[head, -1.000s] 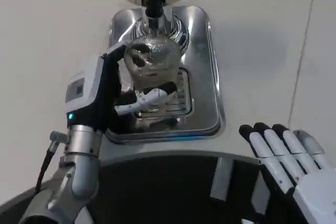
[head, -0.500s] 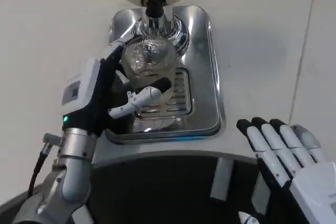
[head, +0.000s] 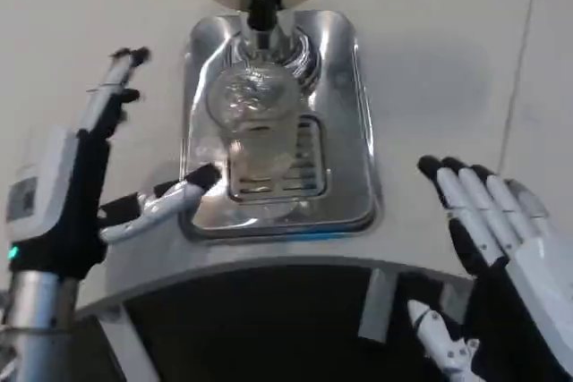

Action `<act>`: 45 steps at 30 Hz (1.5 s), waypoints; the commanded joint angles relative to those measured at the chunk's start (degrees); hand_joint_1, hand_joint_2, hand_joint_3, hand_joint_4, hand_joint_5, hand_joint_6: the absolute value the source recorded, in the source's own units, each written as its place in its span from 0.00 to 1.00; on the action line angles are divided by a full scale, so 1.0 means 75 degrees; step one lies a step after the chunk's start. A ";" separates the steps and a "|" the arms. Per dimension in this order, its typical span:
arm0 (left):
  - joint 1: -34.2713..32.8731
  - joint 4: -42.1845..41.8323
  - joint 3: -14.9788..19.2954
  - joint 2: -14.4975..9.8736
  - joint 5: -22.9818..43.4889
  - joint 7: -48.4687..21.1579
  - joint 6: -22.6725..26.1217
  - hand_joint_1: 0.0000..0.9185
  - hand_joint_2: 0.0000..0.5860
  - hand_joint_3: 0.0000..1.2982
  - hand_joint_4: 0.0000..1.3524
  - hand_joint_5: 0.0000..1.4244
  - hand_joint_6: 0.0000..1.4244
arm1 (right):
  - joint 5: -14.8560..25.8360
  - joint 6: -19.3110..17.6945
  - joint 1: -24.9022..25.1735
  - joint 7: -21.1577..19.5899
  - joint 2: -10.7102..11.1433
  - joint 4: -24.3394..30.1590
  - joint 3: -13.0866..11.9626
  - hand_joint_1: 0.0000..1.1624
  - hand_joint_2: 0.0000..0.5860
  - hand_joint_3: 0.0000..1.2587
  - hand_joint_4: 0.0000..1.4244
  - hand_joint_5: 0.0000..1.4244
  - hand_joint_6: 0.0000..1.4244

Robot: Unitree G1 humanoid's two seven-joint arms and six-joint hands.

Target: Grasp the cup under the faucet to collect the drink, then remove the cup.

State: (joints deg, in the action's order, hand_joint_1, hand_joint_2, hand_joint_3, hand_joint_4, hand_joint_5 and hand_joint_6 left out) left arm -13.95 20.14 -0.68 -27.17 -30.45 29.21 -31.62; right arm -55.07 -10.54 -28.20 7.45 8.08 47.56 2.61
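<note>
- Head view: clear cup (head: 253,123) upright on the steel drip tray (head: 345,131), directly below the black faucet (head: 260,8), ungrasped.
- Left hand (head: 85,176) left of the tray, fingers spread, holding nothing; thumb tip near the tray's front-left edge, clear of the cup.
- Right hand (head: 497,248) low at the right above the white counter (head: 448,60), fingers extended and slightly apart, holding nothing.

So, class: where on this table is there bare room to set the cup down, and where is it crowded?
Bare white table lies right of the drip tray, beyond the right hand. A narrower strip lies left of the tray, past the left hand. It is crowded on the tray: the cup stands under the faucet.
</note>
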 commanded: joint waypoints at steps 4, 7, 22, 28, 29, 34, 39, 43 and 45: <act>0.2103 -0.2303 0.0561 -0.0304 -0.0778 -0.0708 0.1356 0.26 0.23 0.00 0.00 0.01 0.05 | 0.1014 0.1103 0.1733 0.0704 -0.0611 -0.0429 0.0614 0.30 0.97 0.00 0.00 0.00 0.00; 0.2634 -0.2966 0.0573 -0.0347 -0.1227 -0.0880 0.1628 0.22 0.24 0.00 0.00 0.00 0.01 | 0.1559 0.1459 0.2392 0.0886 -0.0722 -0.0604 0.0688 0.35 0.96 0.00 0.00 0.00 0.00; 0.3831 -0.3989 0.0628 -0.0195 -0.1667 -0.1188 0.1963 0.21 0.23 0.00 0.00 0.00 0.00 | 0.3764 0.2410 0.4328 0.1155 -0.0569 -0.0645 0.0519 0.40 0.96 0.00 0.00 0.00 0.00; 0.3933 -0.4040 0.0615 -0.0172 -0.1698 -0.1172 0.1969 0.21 0.23 0.00 0.00 0.00 0.00 | 0.4611 0.2781 0.4886 0.1172 -0.0512 -0.0669 0.0397 0.41 0.95 0.00 0.00 0.00 0.00; 0.3952 -0.4060 0.0616 -0.0169 -0.1707 -0.1164 0.1964 0.21 0.23 0.00 0.00 0.00 0.00 | 0.4791 0.2890 0.5051 0.1193 -0.0512 -0.0732 0.0363 0.41 0.95 0.00 0.00 0.00 0.00; 0.4000 -0.4065 0.0612 -0.0135 -0.1735 -0.1108 0.1946 0.22 0.22 0.00 0.00 0.00 0.00 | 0.5455 0.3225 0.5837 0.1096 -0.0534 -0.1363 0.0313 0.41 0.94 0.00 0.00 0.00 0.00; 0.3875 -0.3973 0.0641 -0.0149 -0.1763 -0.1072 0.1947 0.22 0.22 0.00 0.00 0.00 0.00 | 0.5809 0.3244 0.6624 0.0952 -0.0670 -0.2082 0.0461 0.41 0.94 0.00 0.00 0.00 0.00; 0.3807 -0.3929 0.0717 -0.0175 -0.1722 -0.1071 0.1959 0.22 0.21 0.00 0.00 0.00 0.00 | 0.6062 0.3214 0.7085 0.0866 -0.0826 -0.2630 0.0644 0.40 0.93 0.00 0.00 0.00 0.00; 0.3827 -0.3916 0.0719 -0.0159 -0.1728 -0.1054 0.1946 0.22 0.21 0.00 0.00 0.00 0.00 | 0.6077 0.3206 0.7231 0.0826 -0.0879 -0.2723 0.0855 0.40 0.93 0.00 0.00 0.00 0.00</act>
State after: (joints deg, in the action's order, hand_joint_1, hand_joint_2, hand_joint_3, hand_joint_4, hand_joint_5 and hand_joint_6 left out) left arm 14.30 -9.93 4.11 -28.35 -43.29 20.90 -17.16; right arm -9.96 13.82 24.74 14.19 2.26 28.01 7.44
